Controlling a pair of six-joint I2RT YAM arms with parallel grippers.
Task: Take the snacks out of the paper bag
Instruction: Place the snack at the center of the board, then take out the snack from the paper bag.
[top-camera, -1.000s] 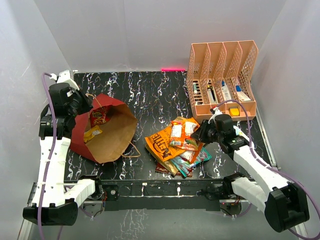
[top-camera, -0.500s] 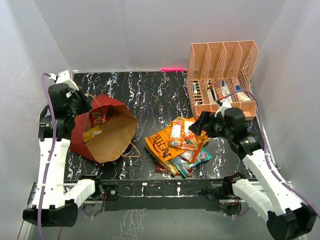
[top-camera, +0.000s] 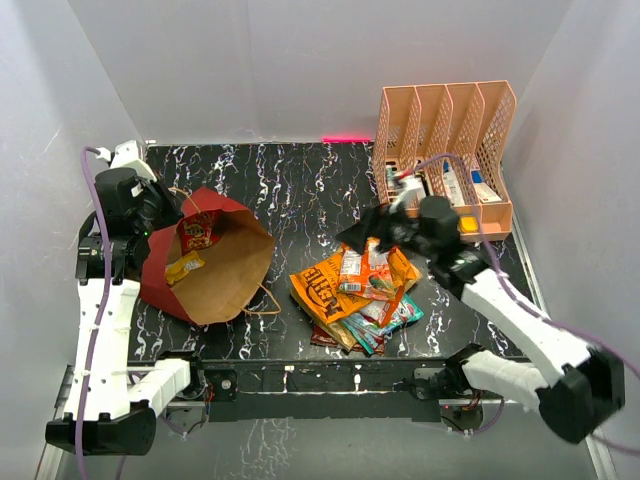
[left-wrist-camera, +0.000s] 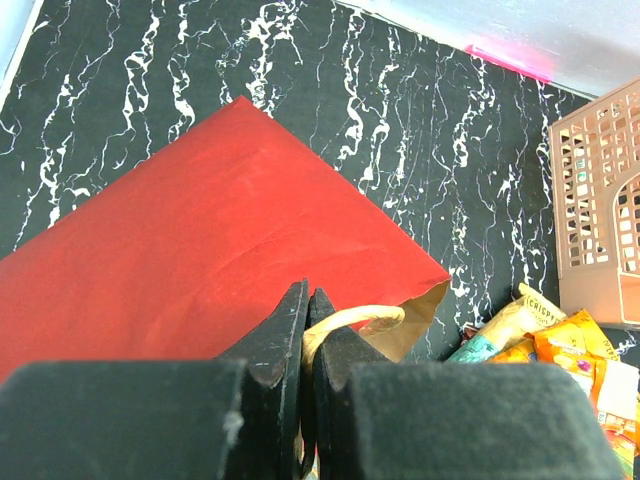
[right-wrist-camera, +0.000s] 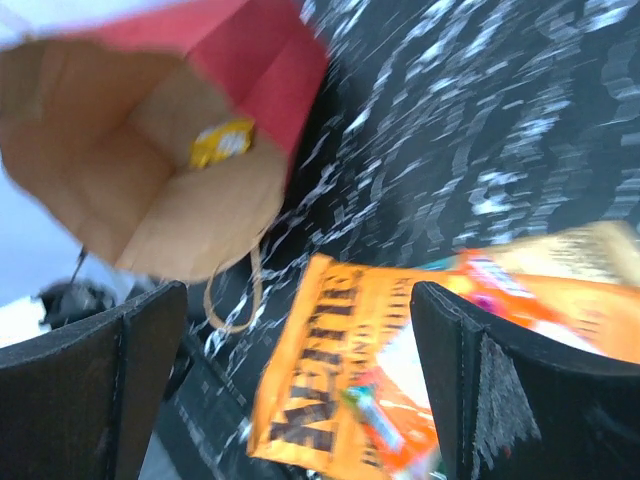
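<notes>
The dark red paper bag (top-camera: 160, 285) lies tilted at the left, its brown mouth facing right. A red packet (top-camera: 201, 231) and a yellow packet (top-camera: 185, 268) lie inside. My left gripper (top-camera: 152, 215) is shut on the bag's twisted handle (left-wrist-camera: 352, 320) above the red side (left-wrist-camera: 200, 250). Several snacks (top-camera: 350, 290) lie piled mid-table, an orange packet (right-wrist-camera: 340, 380) on top. My right gripper (top-camera: 362, 231) hovers open and empty over the pile. The right wrist view is blurred; its gripper (right-wrist-camera: 298, 300) faces the bag's mouth (right-wrist-camera: 120, 180) and the yellow packet (right-wrist-camera: 222, 142).
A peach file organiser (top-camera: 445, 150) holding small items stands at the back right, close behind my right arm; it also shows in the left wrist view (left-wrist-camera: 600, 220). The bag's other handle (top-camera: 262, 300) lies loose on the black marbled table (top-camera: 300, 190). White walls enclose the table.
My right gripper has opened wide, risen from the pile's right side and swung left over it towards the bag. The left arm and the bag have stayed put.
</notes>
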